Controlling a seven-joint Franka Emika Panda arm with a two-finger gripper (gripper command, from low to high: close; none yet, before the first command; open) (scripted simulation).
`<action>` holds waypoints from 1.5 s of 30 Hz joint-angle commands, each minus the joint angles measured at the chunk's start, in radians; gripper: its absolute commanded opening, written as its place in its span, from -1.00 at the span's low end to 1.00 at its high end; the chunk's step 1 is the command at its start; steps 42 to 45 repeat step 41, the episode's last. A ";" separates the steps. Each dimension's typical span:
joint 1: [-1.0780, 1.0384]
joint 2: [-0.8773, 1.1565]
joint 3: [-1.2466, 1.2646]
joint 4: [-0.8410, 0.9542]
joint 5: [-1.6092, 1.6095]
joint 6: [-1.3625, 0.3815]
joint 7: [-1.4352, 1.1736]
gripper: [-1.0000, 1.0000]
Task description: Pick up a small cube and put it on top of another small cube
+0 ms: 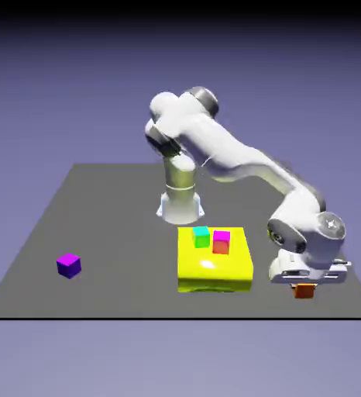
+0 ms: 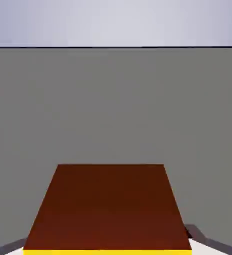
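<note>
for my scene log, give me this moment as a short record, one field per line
gripper: shut on orange cube
gripper location: exterior view's right
held: orange cube
on yellow block: green cube, red cube
green and red cubes: side by side, not stacked
purple cube: on table, exterior view's left
yellow block: flat, on table
stacking: not yet done

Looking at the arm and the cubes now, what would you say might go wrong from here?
The gripper is shut on the orange cube, low at the table's near edge; a slip might send it over. Swinging toward the yellow block, it could knock the green cube or red cube.
</note>
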 commanded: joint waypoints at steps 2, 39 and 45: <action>-0.025 -0.043 -0.073 -0.036 0.068 0.022 -0.001 -1.00; -0.408 -0.528 -1.077 -0.558 1.256 0.479 -0.132 1.00; -0.405 -0.564 -1.095 -0.560 1.222 0.450 -0.107 1.00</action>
